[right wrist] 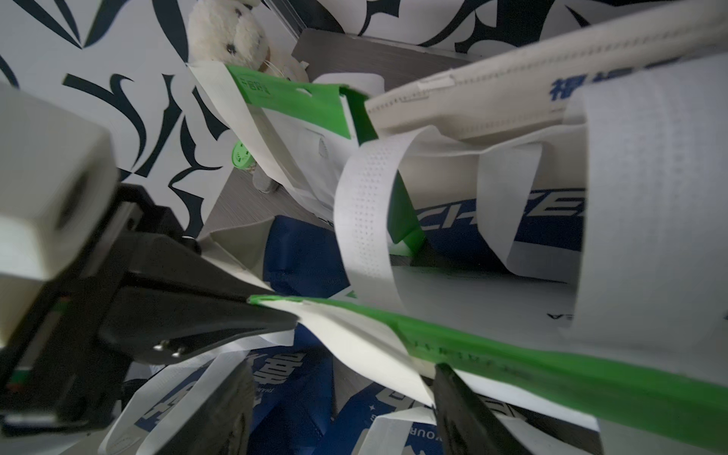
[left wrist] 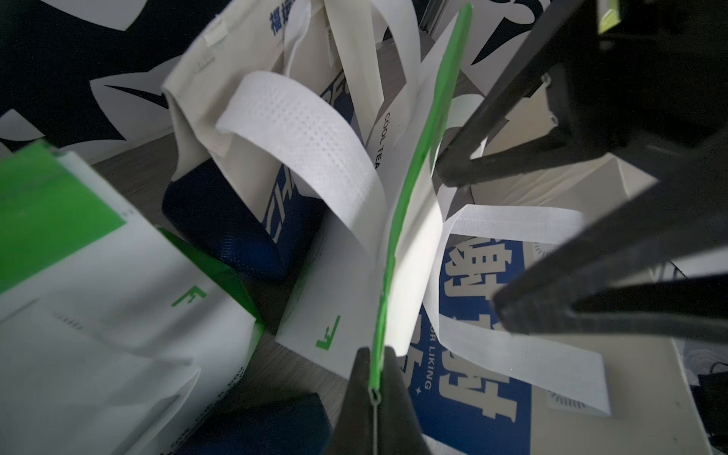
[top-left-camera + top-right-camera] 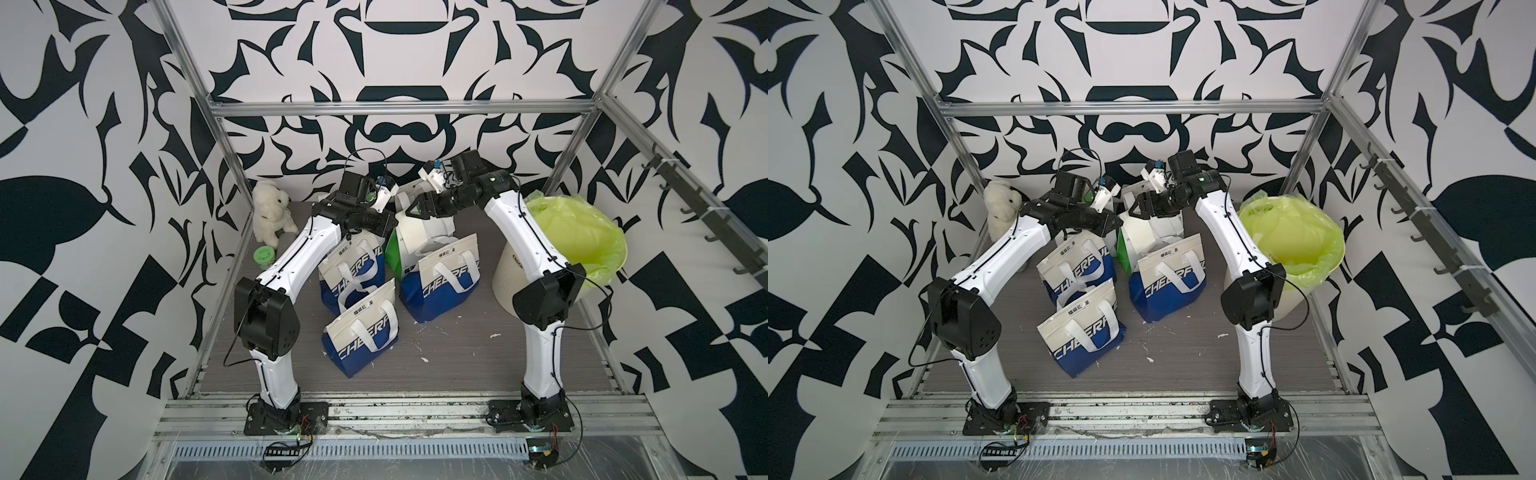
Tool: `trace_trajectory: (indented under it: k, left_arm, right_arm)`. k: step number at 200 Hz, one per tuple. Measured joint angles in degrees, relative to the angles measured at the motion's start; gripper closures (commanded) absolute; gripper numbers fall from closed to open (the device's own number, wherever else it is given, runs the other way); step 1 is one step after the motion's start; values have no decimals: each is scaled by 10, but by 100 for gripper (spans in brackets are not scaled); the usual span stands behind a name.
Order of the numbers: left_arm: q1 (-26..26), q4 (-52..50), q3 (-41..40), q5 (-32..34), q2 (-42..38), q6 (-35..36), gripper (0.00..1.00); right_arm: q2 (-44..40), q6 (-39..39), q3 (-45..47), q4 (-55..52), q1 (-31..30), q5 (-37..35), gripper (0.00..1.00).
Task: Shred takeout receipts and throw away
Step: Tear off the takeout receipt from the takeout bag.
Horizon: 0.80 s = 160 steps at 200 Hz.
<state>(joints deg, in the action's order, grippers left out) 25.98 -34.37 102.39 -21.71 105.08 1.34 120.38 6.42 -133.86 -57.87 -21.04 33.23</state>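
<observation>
A: Green-and-white bag, is that what the left hand has? Start with the top views.

B: In both top views the 2 hands meet over that bag on the grey worktop. The right hand faces the left hand, just beside it. 3 blue-and-white bags stand nearer the arm bases than either hand. The bin with its yellow-green liner is well apart from the right hand, on its outer side. A white plush toy sits on the left hand's outer side.

A: And the paper we are after?

B: From up there I cannot pick it out against the bag's white face.

A: Left wrist view, then.

B: The left hand has its fingers pressed together, pinching the bag's green rim. A cream-white takeout receipt curves along that rim, its end just beside the pinching tips. Whether the tips catch it too, I cannot tell. The right hand is spread, its 2 fingers on the receipt's side of the rim.

A: Right wrist view?

B: The left hand clamps the rim's end. The receipt runs along the rim, between the 2 spread fingers of the right hand. 1 fingertip lies at the rim's edge; touching or not, I cannot tell.
</observation>
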Motion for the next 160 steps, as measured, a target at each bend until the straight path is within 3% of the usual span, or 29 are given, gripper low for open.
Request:
trace_trajectory:
  k: [50, 74, 121, 160]
  left_arm:
    - [-3, 12, -7, -9, 0, 2, 100]
    - [-3, 24, -13, -14, 0, -1, 100]
    - [-6, 44, -17, -21, 6, -16, 100]
    - [-7, 47, -17, -21, 7, -20, 100]
  right_arm:
    - [25, -13, -26, -20, 0, -22, 30]
    - [41, -23, -48, -24, 0, -12, 38]
    - [85, -29, -100, -32, -3, 33, 65]
    - [89, -34, -100, -40, -16, 38, 64]
